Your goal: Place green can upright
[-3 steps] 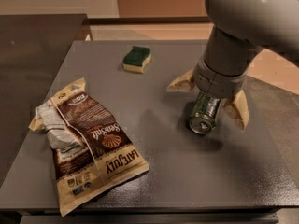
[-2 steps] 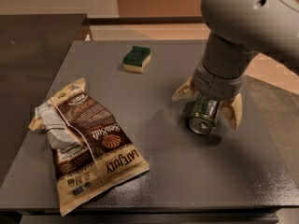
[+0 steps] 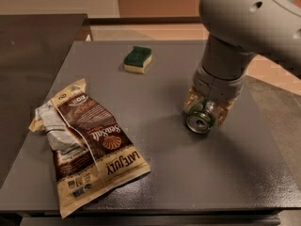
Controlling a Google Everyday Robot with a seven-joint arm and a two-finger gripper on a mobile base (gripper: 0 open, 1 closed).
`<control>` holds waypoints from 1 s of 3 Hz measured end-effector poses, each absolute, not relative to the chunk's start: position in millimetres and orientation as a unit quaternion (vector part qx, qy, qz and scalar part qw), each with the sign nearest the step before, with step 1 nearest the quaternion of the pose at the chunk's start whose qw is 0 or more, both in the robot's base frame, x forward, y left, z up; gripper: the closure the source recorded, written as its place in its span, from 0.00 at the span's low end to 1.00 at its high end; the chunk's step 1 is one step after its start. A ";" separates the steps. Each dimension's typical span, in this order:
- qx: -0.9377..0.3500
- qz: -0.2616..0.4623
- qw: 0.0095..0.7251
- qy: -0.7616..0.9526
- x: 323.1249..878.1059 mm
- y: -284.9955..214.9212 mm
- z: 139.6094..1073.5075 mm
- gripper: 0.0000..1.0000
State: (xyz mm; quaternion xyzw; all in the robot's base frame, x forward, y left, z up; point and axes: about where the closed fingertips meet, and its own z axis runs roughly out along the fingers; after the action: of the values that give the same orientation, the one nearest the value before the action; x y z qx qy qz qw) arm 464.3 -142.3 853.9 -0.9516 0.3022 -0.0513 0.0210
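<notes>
The green can (image 3: 199,120) lies on its side at the right of the grey table (image 3: 155,173), its shiny silver end turned toward the camera; only a sliver of green body shows. My gripper (image 3: 207,111) comes down on it from above, under the big grey arm. Its tan fingers (image 3: 190,100) are closing in on both sides of the can, but it is not yet shut on the can. The arm hides most of the can's body.
A brown-and-cream snack bag (image 3: 84,142) lies at the left front of the table. A green-and-yellow sponge (image 3: 138,59) sits at the back middle. A darker counter (image 3: 33,46) adjoins on the left. The table's front edge is near the bottom.
The tan fingers were spread wide on either side of the can; they have now closed in toward it. The can has stayed where it was.
</notes>
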 end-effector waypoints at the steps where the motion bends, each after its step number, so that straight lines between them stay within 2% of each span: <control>1: -0.947 -0.049 0.034 0.316 463.2 -133.9 867.4 0.88; 2: -0.930 -0.019 0.064 0.361 464.6 -119.4 888.8 1.00; 3: -0.897 0.030 0.106 0.428 468.5 -102.8 914.6 1.00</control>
State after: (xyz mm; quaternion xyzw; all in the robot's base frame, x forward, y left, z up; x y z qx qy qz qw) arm 468.5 -102.8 914.6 -0.8972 0.4278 0.0303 0.1057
